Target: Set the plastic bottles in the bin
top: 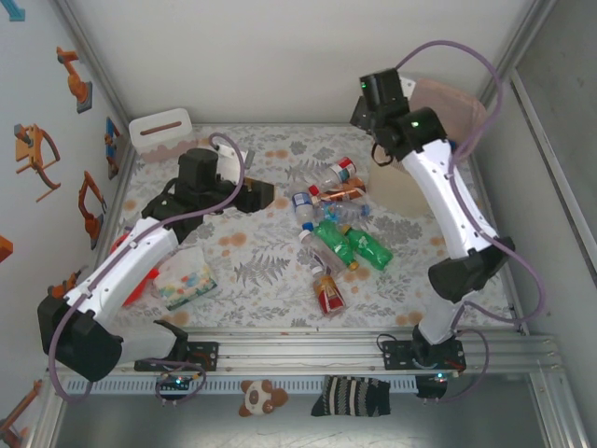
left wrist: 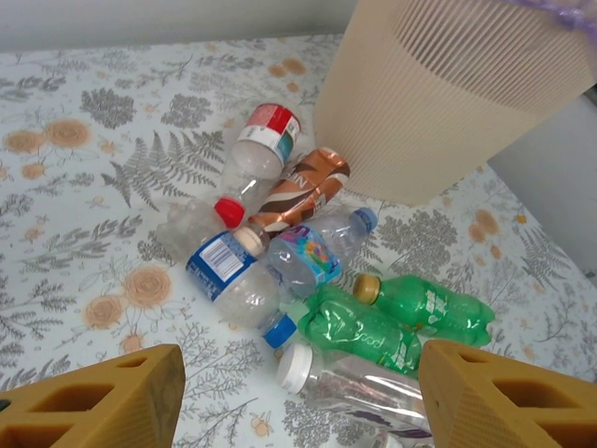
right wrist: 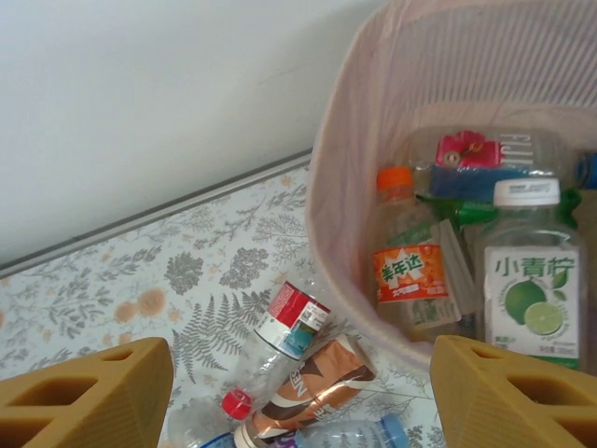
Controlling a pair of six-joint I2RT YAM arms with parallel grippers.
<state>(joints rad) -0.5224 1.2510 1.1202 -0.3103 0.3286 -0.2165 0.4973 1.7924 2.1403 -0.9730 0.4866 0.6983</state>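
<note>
White walls (top: 280, 56) enclose a fern-print tabletop (top: 270, 271) strewn with bottles (top: 338, 245); left claw (left wrist: 298, 378) and right claw (right wrist: 298, 387) gape empty.

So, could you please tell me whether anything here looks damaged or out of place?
Yes. The brown-labelled bottle in the heap beside the bin looks crumpled. A clear packet of coloured dots lies by the left arm, and a plush toy and striped sock lie beyond the near rail.

My overhead camera sits high at the near edge, looking down on the whole surface (top: 261, 271). The left wrist view faces the bottle pile (left wrist: 298, 271) and the bin (left wrist: 438, 103) wall, from well above the table. The right wrist view looks down into the bin from above its rim. Both wrist views share the brown-labelled bottle (left wrist: 298, 191).
</note>
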